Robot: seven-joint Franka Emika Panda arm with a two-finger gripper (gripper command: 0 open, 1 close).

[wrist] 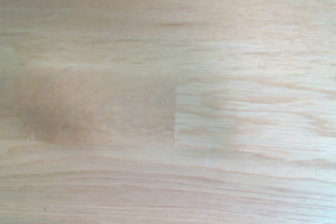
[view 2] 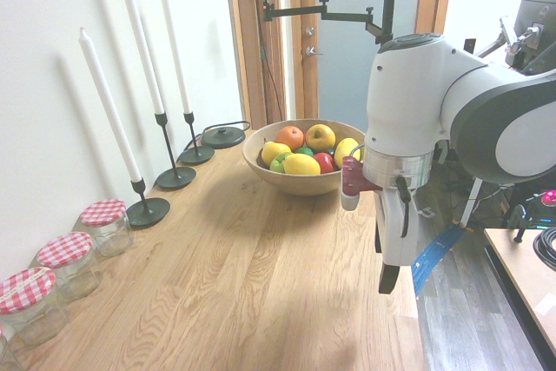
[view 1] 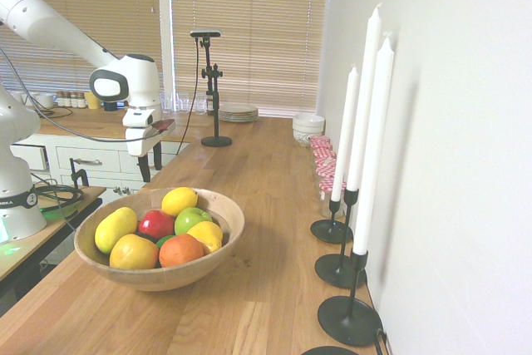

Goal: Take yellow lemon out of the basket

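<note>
1. Yellow lemon [view 1: 179,200]: smooth, golden-yellow, roundish-oval; lying inside the basket, by the rim on the far side in the first exterior view, near side in the second.
2. Basket [view 1: 158,283]: wide, round, light-brown wooden bowl, thick rim; upright.

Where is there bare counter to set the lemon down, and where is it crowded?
Bare wood counter lies between the wide wooden bowl and the black metal candle holders. Crowded: the wall side, with those holders and glass jars.
</note>
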